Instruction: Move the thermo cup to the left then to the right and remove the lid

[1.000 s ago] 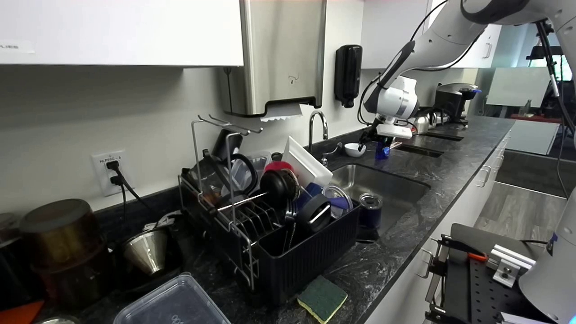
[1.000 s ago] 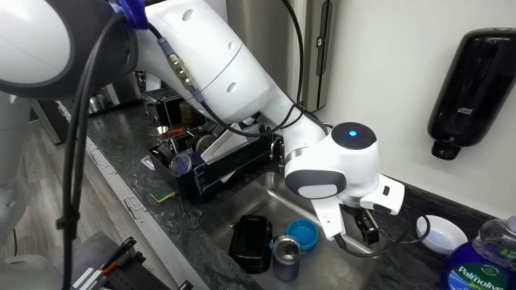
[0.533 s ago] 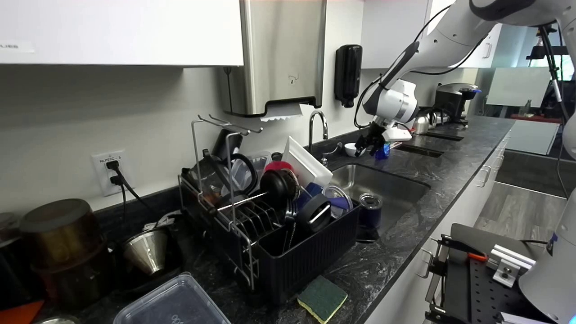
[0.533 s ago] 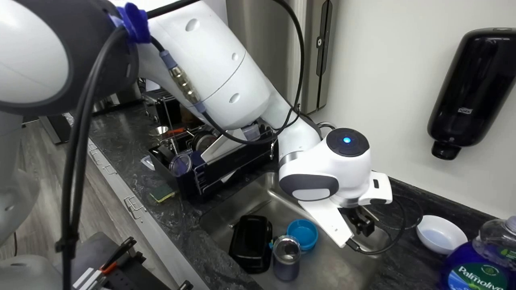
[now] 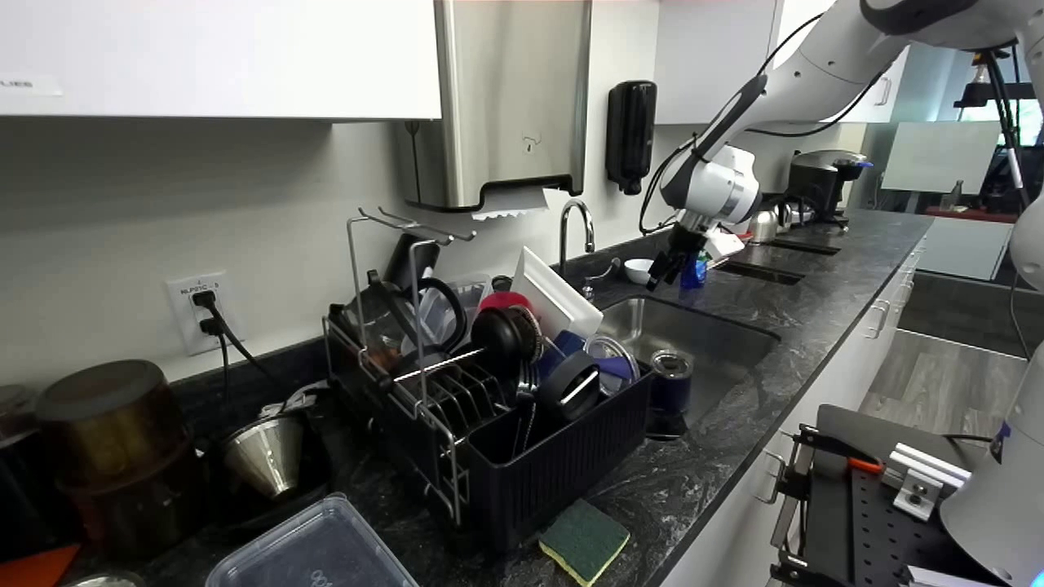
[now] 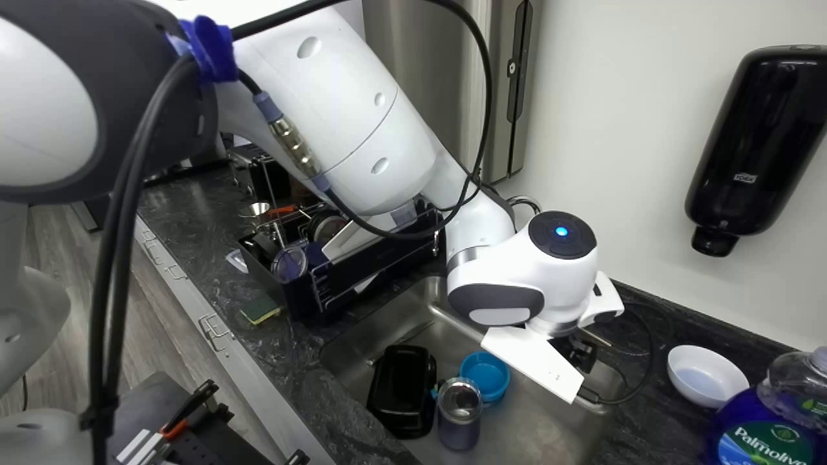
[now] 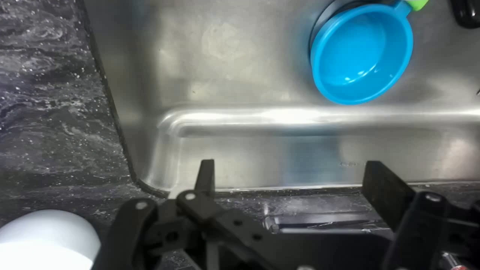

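Note:
The thermo cup [image 6: 459, 423], a dark navy tumbler, stands upright in the steel sink [image 6: 517, 413]. Its round, shiny top, seemingly a clear lid [image 6: 460, 395], faces up. In an exterior view the same thermo cup [image 5: 671, 387] shows just to the right of the dish rack. My gripper [image 5: 656, 284] is above the sink's far end, well apart from the cup, its fingers pointing down. In the wrist view the gripper [image 7: 290, 163] is wide open over the sink's edge, with nothing between its fingers; the cup is outside that view. The arm partly hides the gripper [image 6: 580, 356] in an exterior view.
Beside the cup are a black container [image 6: 402, 391] and a blue bowl-like cup [image 6: 484, 376]. A loaded black dish rack [image 5: 563, 465] adjoins the sink. A white bowl [image 6: 707, 376], a dish soap bottle [image 6: 765, 420] and the faucet [image 5: 577, 220] stand around it.
My gripper has turned about the wrist and its fingers have dipped slightly lower over the sink, drawing away from the white bowl. The cup has not moved.

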You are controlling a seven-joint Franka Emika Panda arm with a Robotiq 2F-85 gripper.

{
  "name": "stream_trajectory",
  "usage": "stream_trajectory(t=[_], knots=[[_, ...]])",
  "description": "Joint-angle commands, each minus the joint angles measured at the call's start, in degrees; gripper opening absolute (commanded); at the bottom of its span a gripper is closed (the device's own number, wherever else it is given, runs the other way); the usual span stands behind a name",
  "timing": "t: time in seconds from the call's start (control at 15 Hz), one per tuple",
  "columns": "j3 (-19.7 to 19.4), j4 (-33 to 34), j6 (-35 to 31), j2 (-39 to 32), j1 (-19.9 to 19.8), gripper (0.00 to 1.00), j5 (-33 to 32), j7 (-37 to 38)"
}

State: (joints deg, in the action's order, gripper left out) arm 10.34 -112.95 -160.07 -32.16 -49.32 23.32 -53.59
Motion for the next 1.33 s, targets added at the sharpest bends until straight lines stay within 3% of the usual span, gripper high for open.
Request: stream_trajectory(t=[0.0, 0.67, 1.27], knots=[[0.31, 2.07, 6.32, -0.8, -1.08, 1.0, -2.18, -4.35], [-3.91, 10.0, 24.52, -5.41, 3.94, 1.0, -5.45, -9.35], [-7.42, 16.86, 29.62, -12.69, 7.56, 1.0, -8.35, -11.8]])
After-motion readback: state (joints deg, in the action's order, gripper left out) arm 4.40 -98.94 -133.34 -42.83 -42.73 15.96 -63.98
